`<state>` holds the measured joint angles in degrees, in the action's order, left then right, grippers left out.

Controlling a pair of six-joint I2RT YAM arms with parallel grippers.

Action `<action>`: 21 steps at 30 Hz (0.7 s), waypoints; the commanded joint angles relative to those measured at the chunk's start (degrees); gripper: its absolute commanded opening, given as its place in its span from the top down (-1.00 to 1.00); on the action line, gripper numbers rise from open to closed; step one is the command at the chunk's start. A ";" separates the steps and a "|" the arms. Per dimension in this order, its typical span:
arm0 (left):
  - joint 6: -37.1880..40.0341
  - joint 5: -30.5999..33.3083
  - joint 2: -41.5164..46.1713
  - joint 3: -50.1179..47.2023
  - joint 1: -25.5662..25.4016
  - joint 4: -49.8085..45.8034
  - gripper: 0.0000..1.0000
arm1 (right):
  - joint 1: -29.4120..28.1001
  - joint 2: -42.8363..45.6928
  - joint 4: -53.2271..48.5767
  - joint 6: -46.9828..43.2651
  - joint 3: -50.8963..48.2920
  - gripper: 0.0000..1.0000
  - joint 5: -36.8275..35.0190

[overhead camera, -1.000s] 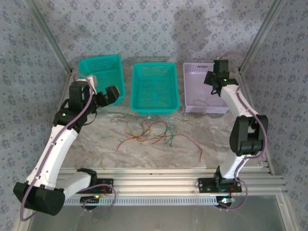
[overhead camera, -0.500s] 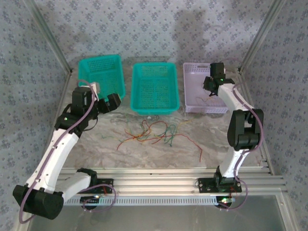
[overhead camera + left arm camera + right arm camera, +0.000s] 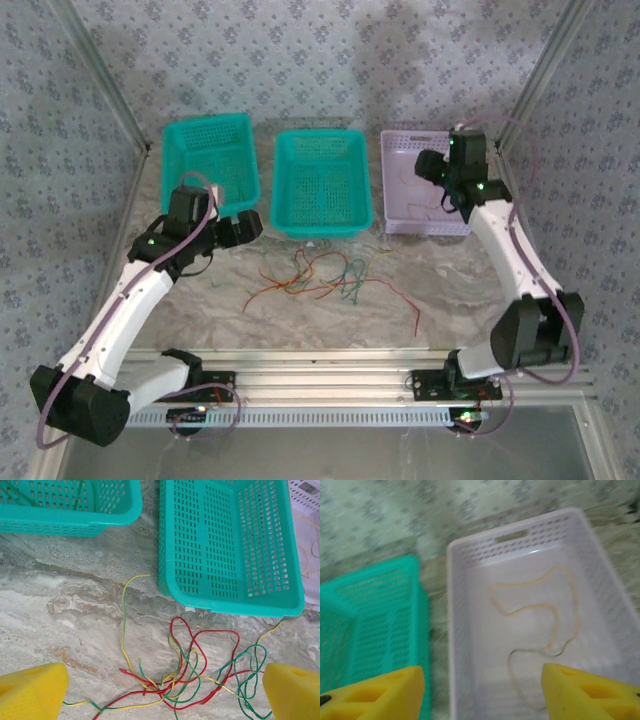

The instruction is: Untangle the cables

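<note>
A tangle of red, green and yellow cables (image 3: 320, 275) lies on the marble table in front of the middle basket. In the left wrist view the same tangled cables (image 3: 190, 675) sit just beyond my left gripper (image 3: 165, 695), which is open with nothing between its yellow fingers. From above, the left gripper (image 3: 245, 228) hovers left of the tangle. My right gripper (image 3: 432, 170) hangs open over the lilac basket (image 3: 400, 135). A cream-yellow cable (image 3: 540, 610) lies loose on that basket's floor, beyond the open right gripper (image 3: 482, 690) and not held.
Two teal baskets stand at the back, one on the left (image 3: 205, 122) and one in the middle (image 3: 318, 135). One red cable end (image 3: 405, 300) trails toward the right front. An aluminium rail (image 3: 320, 365) runs along the near edge.
The right gripper went from shut to open above the lilac basket, and its arm shifted. The left arm swung right and forward, closer to the tangle.
</note>
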<state>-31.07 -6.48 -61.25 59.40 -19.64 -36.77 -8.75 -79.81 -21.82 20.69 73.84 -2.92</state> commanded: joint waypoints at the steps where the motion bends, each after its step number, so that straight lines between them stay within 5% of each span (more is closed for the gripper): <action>1: 1.03 -1.80 -0.62 -0.50 -0.31 -1.82 -0.99 | -5.29 4.58 -0.96 0.54 -5.01 -0.32 5.28; 11: 1.90 -3.23 -1.16 -1.98 -2.55 -4.27 -0.99 | -17.50 18.61 3.10 3.18 -26.98 -0.35 9.41; 21: -1.57 -2.20 -8.36 -1.77 -15.02 -2.59 -0.93 | -19.89 23.50 -5.34 8.74 -34.51 -0.34 3.50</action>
<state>-31.55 -8.62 -67.53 57.49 -32.16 -39.27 -28.10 -58.43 -23.29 26.30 40.23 2.76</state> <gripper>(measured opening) 0.966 0.669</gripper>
